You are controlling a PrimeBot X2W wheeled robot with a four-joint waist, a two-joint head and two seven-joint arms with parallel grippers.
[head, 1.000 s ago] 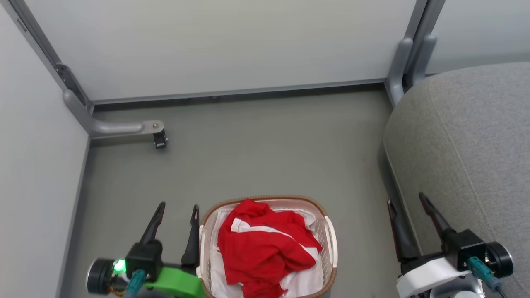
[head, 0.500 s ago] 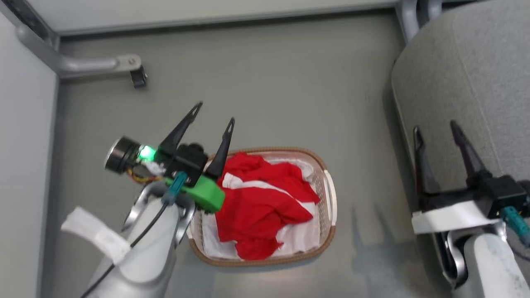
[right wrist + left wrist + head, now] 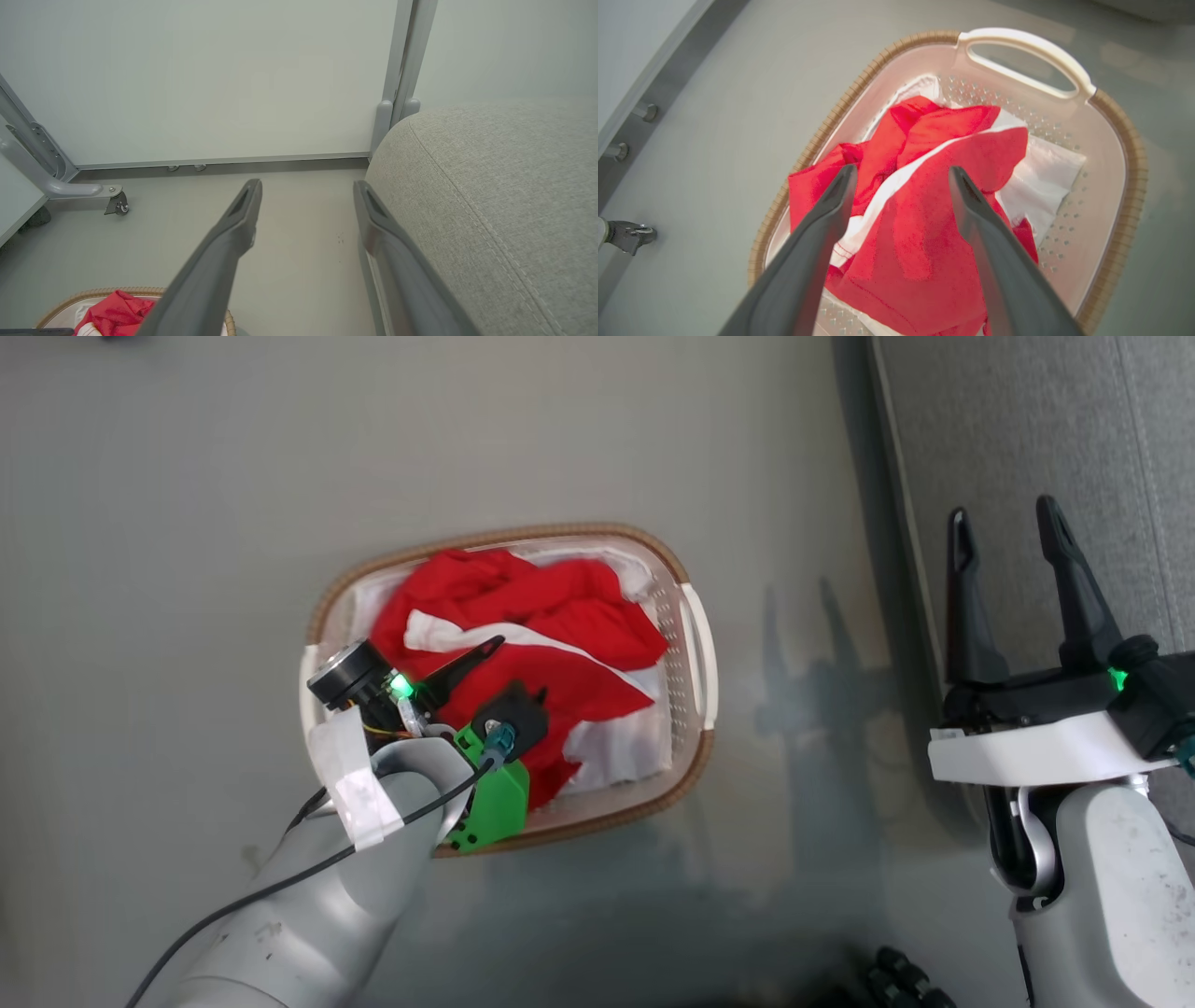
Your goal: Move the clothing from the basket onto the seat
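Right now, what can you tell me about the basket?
The basket is an oval tub of white plastic with holes in its sides, a brown woven rim and white handles at its ends. It stands upright on the grey floor, left of the seat and apart from it. Crumpled red clothing and a white liner lie inside. The open left gripper hangs over it.

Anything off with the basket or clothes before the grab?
Nothing stands out. The clothing lies crumpled inside the basket, which sits upright on the floor. The left gripper hangs open above the pile; the right gripper is open by the seat.
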